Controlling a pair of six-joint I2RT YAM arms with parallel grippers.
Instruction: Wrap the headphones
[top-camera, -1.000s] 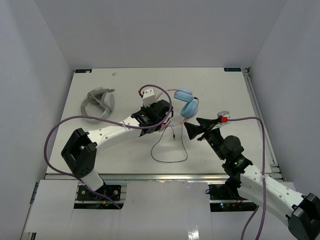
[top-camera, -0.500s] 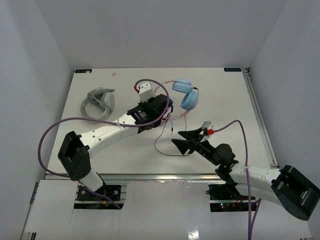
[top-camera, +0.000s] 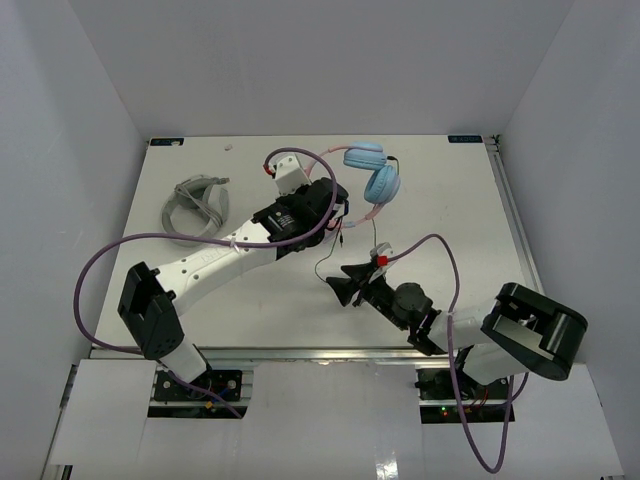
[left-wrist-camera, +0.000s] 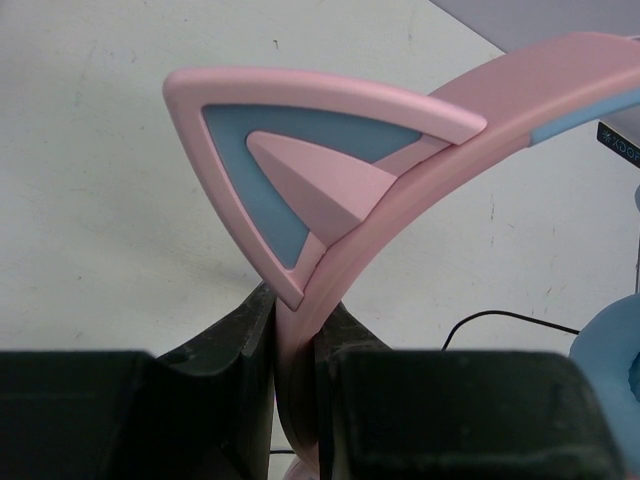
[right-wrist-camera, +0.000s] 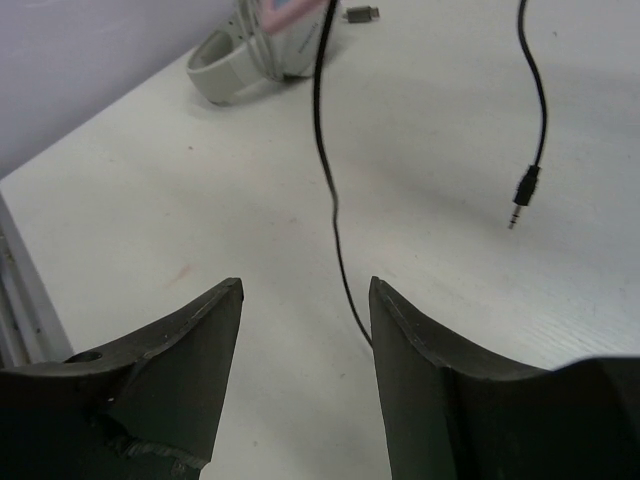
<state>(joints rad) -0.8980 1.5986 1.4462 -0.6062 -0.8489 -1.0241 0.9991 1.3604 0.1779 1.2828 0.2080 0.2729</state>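
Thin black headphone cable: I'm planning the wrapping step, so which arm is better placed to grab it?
Right. The right gripper is open with the thin black cable running into the gap between its fingers. The left gripper is shut on the pink cat-ear headband, so it is occupied.

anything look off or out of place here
Nothing damaged or spilled. The headphones are held by the pink headband in the left pincer; their black cable trails loose, unwrapped, its plug free ahead of the open right pincer.
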